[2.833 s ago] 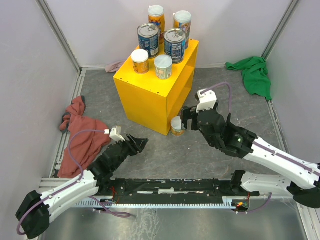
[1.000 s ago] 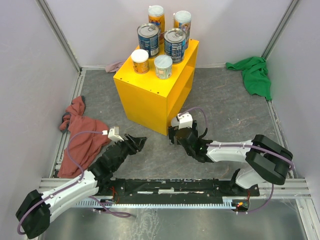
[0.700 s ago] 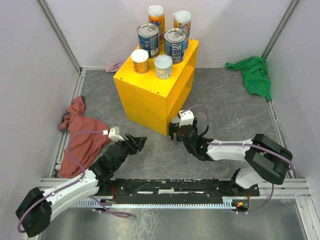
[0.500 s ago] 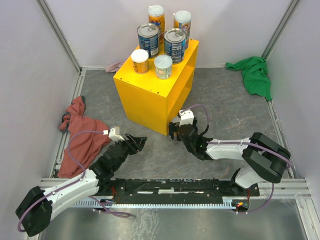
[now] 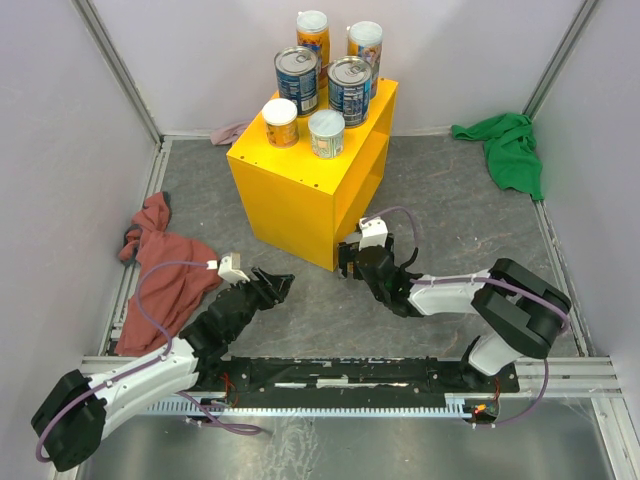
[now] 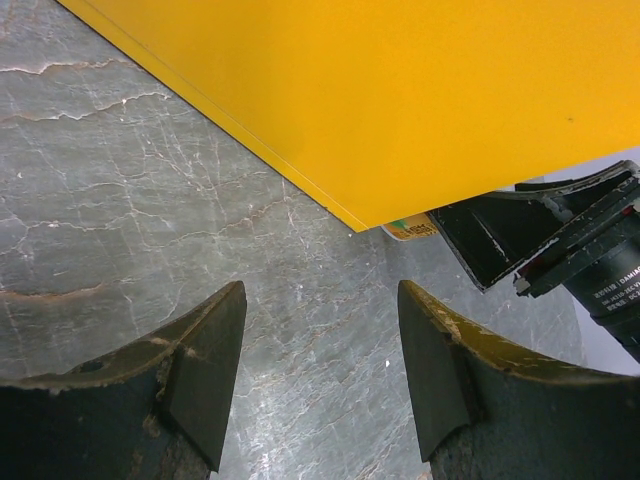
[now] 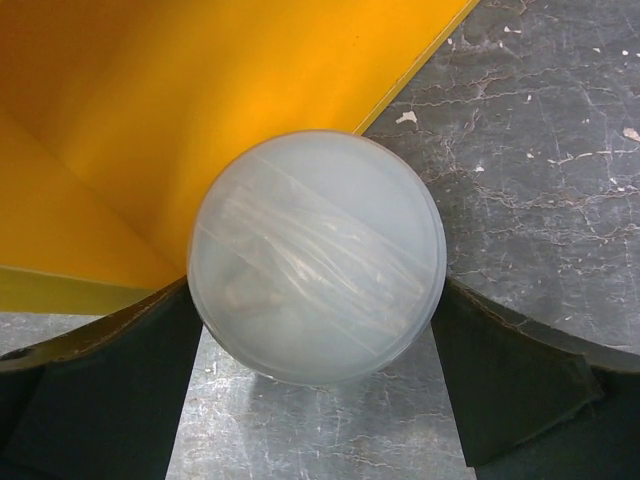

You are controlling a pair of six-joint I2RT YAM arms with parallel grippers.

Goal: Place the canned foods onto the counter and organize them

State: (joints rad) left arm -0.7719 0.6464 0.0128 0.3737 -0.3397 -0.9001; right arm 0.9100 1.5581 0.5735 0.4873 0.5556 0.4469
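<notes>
Six cans stand on top of the yellow counter (image 5: 300, 190): two tall orange (image 5: 313, 32), two wide blue (image 5: 297, 78) and two short white-lidded (image 5: 280, 121). A third short white-lidded can (image 7: 317, 255) stands upright on the floor at the counter's near corner. My right gripper (image 5: 349, 262) hides it from above. In the right wrist view the fingers (image 7: 110, 390) stand on either side of it, but the gripper (image 7: 317, 300) is still wide open and only starting to close. My left gripper (image 5: 278, 285) hangs open and empty over bare floor to the left (image 6: 320, 295). Its camera sees a sliver of the can's label (image 6: 410, 228).
A red cloth (image 5: 160, 270) lies by the left wall. A green cloth (image 5: 512, 150) lies at the back right. A small pinkish cloth (image 5: 228, 133) lies behind the counter. The counter's open shelved side faces right. A black rail (image 5: 340, 375) runs along the near edge.
My right gripper came down from beside the floor can to straddle it, and the arm folded low. The can stays put. The left arm has barely moved.
</notes>
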